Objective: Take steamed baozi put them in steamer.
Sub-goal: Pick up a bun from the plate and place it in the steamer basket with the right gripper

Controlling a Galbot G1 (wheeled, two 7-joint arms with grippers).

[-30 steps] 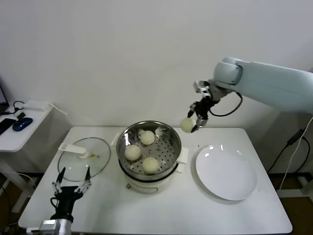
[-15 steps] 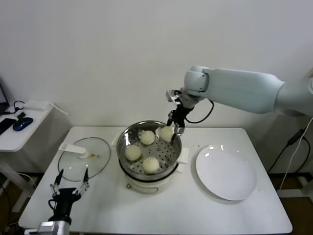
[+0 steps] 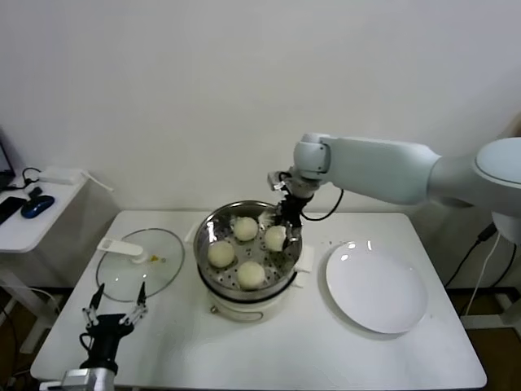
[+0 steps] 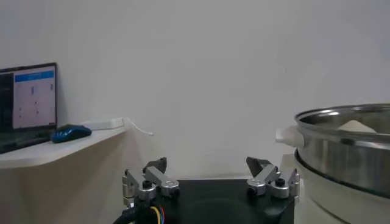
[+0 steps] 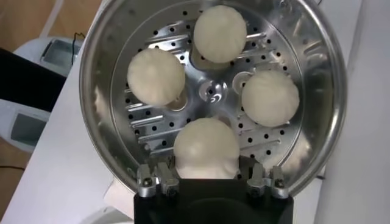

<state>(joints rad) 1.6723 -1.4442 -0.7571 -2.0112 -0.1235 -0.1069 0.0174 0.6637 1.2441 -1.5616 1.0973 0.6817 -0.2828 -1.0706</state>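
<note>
One round off-white baozi (image 5: 205, 148) sits clamped in the right tool (image 5: 207, 178) just above the perforated tray of the shiny round steel steamer (image 3: 213, 225), beside three others, while the left tool (image 3: 116, 309), fingers spread and empty, hovers over the white surface (image 3: 269, 350).

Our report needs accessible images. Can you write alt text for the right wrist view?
The right hand holds a baozi just inside the steel steamer, above its perforated tray. Three more baozi sit there.

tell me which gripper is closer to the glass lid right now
Left. The left gripper waits open just in front of the glass lid; the right gripper is over the steamer, shut on a bun.
</note>
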